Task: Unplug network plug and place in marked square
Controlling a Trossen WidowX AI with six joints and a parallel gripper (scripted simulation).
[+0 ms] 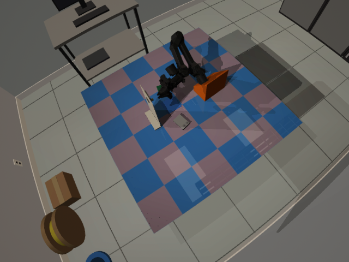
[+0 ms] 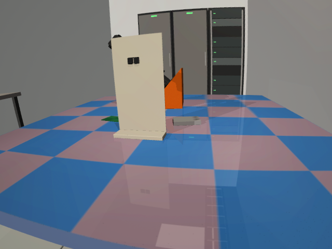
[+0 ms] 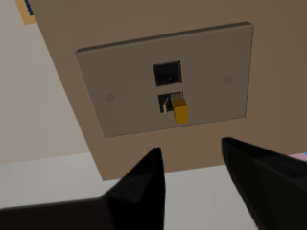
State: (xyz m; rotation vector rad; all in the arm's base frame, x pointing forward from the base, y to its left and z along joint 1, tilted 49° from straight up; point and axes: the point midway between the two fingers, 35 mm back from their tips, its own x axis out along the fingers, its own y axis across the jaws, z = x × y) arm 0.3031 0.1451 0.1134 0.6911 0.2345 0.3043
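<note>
While one upright cream panel (image 1: 152, 112) (image 2: 139, 88) fills centre-left in the exterior view, its right edge overlapping one orange wedge (image 1: 212, 85) (image 2: 174, 96) | one faceplate (image 3: 134, 86), flat, rectangular, two square sockets | gripper (image 1: 165, 95) (image 3: 191, 150), two tapered black fingers, parted, pinching nothing | one yellow blocky plug (image 3: 180, 111), mid-frame in wrist view, in lower socket

Pale tiled floor (image 1: 107, 220) is running around & below the blue-pink checked tabletop (image 1: 186, 141) (image 2: 166, 157) under the gripper (image 1: 164, 94) (image 3: 192, 146). Grey walls (image 1: 22, 135) (image 2: 53, 53) are enclosing the rm. A desk w/ lower shelf (image 1: 94, 33) is standing near the gripper's side of the tabletop; box (image 1: 62, 189) & spool (image 1: 68, 226) are sitting on the floor, well apart from the gripper. Dark cabinets (image 1: 302, 17) (image 2: 189, 48) are showing green lights.
</note>
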